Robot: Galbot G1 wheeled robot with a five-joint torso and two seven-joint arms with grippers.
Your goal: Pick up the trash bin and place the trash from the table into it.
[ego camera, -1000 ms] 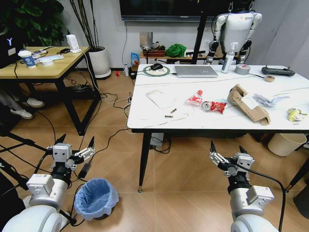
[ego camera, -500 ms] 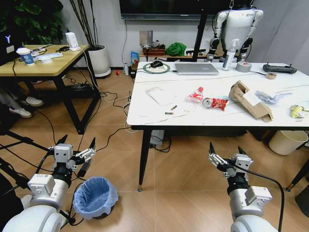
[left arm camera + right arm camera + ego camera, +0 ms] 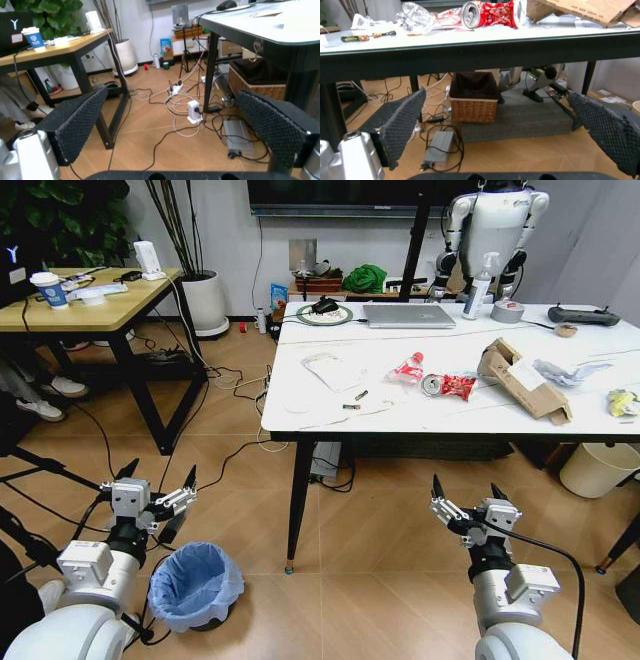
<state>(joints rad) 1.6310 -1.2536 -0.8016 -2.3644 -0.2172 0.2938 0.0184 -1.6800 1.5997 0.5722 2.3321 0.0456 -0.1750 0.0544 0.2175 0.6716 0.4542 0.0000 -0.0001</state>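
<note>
Room: an office with a wooden floor, loose cables across it, a yellow wooden desk (image 3: 90, 305) and potted plants by the wall.
Landmark: the table (image 3: 300, 395), white marble-look top on black legs; every place below is given relative to it.
Trash bin: the trash bin (image 3: 196, 587) stands on the floor off the table's near-left leg, upright, mouth up, its light-blue bag folded over the rim.
Trash on the top: a crushed red-labelled bottle (image 3: 406, 369) and a red can (image 3: 448, 386) mid-table, a torn cardboard box (image 3: 522, 381) to their right, crumpled paper (image 3: 567, 370) and a yellow wrapper (image 3: 623, 402) near the right end.
Left gripper: the left gripper (image 3: 158, 492) hangs below the level of the top, out from the left leg, fingers spread wide with nothing between them.
Right gripper: the right gripper (image 3: 466, 504) hangs under the near edge toward the right, jaws likewise apart and empty; the can (image 3: 487, 14) lies above and ahead of it.
Key relation: the bin sits just below and slightly right of the left gripper, so the left arm is clearly the nearer one; being round, the bin offers no long axis, only its rim.
Hard to tell: the bin's dark body is mostly covered by the bag; the yellow wrapper is cut by the picture's edge.
</note>
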